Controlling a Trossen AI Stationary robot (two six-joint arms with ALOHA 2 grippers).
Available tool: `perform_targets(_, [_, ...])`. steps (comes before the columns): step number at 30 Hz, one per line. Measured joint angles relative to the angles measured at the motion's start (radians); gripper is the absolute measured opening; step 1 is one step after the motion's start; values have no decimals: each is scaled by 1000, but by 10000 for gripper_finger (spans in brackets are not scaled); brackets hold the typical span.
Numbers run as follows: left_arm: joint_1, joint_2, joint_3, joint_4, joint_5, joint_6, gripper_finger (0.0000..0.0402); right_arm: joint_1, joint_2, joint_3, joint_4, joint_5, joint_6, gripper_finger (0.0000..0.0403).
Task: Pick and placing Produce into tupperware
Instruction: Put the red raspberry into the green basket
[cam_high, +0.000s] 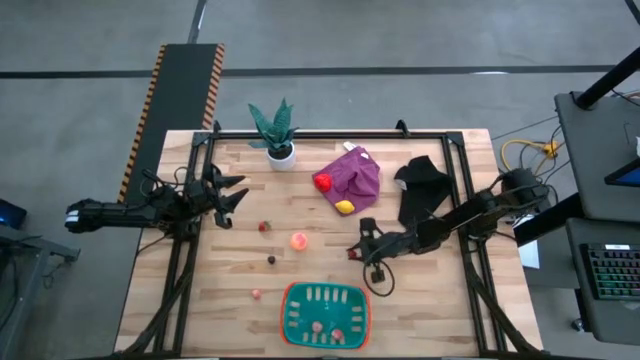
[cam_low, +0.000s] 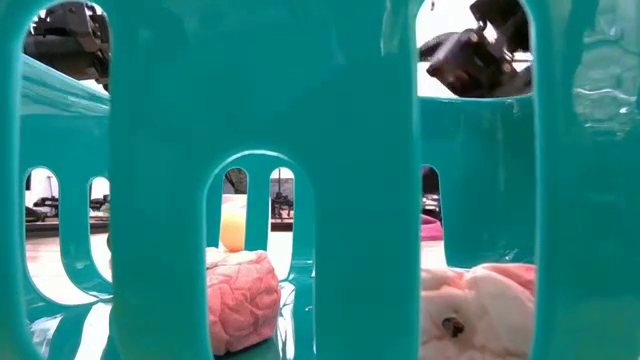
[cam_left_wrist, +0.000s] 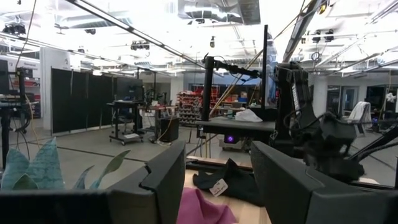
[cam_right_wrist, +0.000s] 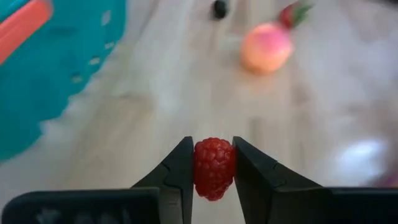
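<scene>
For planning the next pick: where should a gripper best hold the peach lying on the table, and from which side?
Probably from straight above, fingers across the middle of the peach. It is round and lies free on the table; the strawberry and the dark berry lie apart from it.

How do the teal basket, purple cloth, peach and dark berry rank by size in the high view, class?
1. Teal basket, largest.
2. Purple cloth.
3. Peach.
4. Dark berry, smallest.
</scene>
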Motion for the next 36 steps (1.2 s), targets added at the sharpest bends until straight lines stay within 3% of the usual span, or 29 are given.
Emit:
perform_targets(7, [0,0,0,1,0,-1,169,-11,-104,118,-165,13,-20,79])
perform_targets(17, [0,6,-1,-1,-5,-1,169,134,-123,285,-231,61,74,79])
perform_targets(24, [0,15,-1,2,-5,0,169,240,2,444,-463,295,241,79])
perform_targets(36, [0,15,-1,0,-4,0,169,301,296,827,-796,349,508,79])
